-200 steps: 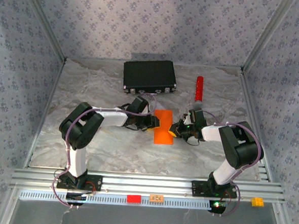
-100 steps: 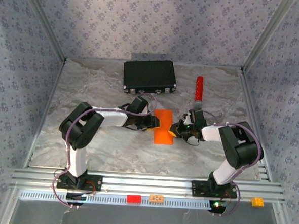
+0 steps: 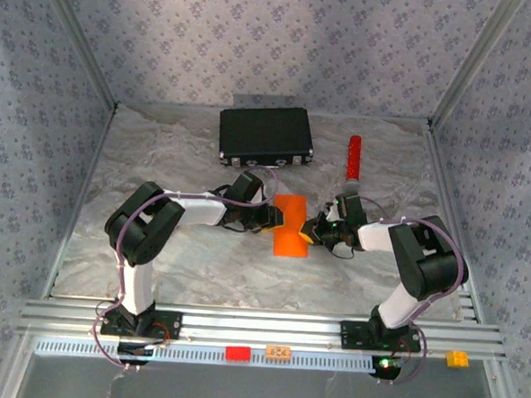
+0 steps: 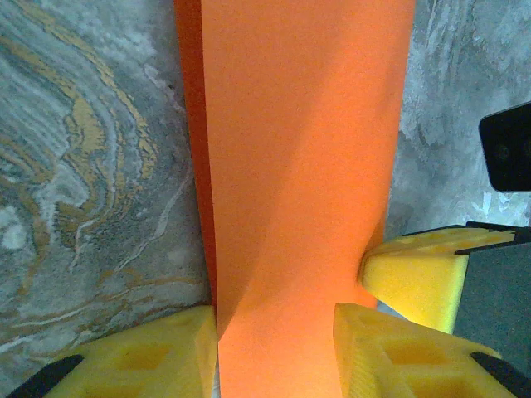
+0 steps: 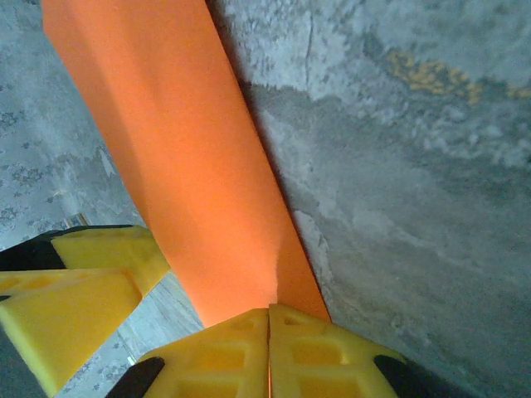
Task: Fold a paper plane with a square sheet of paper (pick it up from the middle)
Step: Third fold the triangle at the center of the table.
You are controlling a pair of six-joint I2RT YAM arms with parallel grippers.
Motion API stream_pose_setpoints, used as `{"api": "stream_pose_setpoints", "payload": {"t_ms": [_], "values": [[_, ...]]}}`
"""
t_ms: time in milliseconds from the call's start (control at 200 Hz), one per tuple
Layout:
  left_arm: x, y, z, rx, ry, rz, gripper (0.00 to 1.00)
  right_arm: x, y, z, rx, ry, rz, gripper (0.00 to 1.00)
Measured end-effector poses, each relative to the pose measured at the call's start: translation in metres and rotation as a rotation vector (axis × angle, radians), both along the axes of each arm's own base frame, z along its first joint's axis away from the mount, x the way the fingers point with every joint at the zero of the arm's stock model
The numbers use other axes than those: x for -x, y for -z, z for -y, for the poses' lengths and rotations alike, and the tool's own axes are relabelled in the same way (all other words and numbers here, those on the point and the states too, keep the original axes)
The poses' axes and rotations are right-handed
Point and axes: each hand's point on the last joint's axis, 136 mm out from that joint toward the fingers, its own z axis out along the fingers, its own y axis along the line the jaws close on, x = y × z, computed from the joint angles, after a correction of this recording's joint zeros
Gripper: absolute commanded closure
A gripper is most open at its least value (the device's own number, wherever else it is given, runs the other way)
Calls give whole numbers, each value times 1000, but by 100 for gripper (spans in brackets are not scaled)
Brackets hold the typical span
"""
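On the marbled bench both arms reach inward with elbows raised and wrists low: the left arm comes from 9 o'clock, the right arm from 3 o'clock. A black case lies at 12 o'clock. At the centre the square sheet of paper lies doubled into a long strip, so this looks like an early fold being creased. The left gripper has its jaws part-way apart astride the strip's 9 o'clock edge. The right gripper has its jaws pinched together on the 3 o'clock edge. The next move probably calls for pressing the crease flat without dragging the paper.
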Motion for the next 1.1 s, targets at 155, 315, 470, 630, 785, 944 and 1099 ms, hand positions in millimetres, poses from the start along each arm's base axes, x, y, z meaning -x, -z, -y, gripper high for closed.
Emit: {"api": "stream_pose_setpoints", "payload": {"t_ms": [155,315,470,630,785,944,1099], "values": [[0,0,0,1,0,1,60,0,0,0,0,0,0,90],[0,0,0,5,0,6,60,0,0,0,0,0,0,90],[0,-1,1,11,1,13,60,0,0,0,0,0,0,90],[-3,-4,4,29,3,34,59,0,0,0,0,0,0,90],[-4,-5,5,38,3,45,59,0,0,0,0,0,0,90],[-3,-3,4,39,3,46,58,0,0,0,0,0,0,90],[-3,-4,4,52,3,61,58,0,0,0,0,0,2,90]]}}
